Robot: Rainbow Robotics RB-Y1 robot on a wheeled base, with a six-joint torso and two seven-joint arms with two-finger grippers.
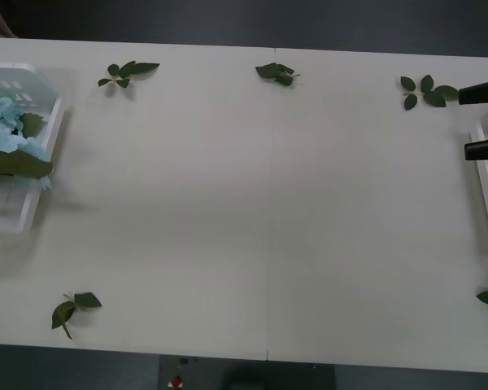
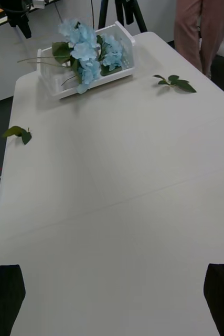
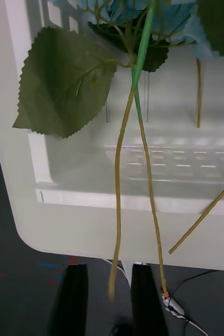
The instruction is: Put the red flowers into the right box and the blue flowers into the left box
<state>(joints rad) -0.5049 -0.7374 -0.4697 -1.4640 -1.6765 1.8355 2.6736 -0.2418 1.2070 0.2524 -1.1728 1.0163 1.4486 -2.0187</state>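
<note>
— So, where do things stand?
— Blue flowers [image 1: 4, 122] lie in the left box [image 1: 53, 130]; the left gripper [image 3: 104, 294] hangs past its corner, fingers nearly together around nothing, stems dangling between.
— And the right gripper [image 1: 480, 120]?
— Spread wide over the right box [image 1: 481, 158] (red shows inside). Lift both straight up, I'd say, clear of stems.

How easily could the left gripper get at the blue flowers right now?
Probably easily. The left gripper sits just off the left box's corner, and the blue flowers' stems trail over the rim toward its fingers with nothing between. The fingers stand only narrowly apart, so they may need widening.
</note>
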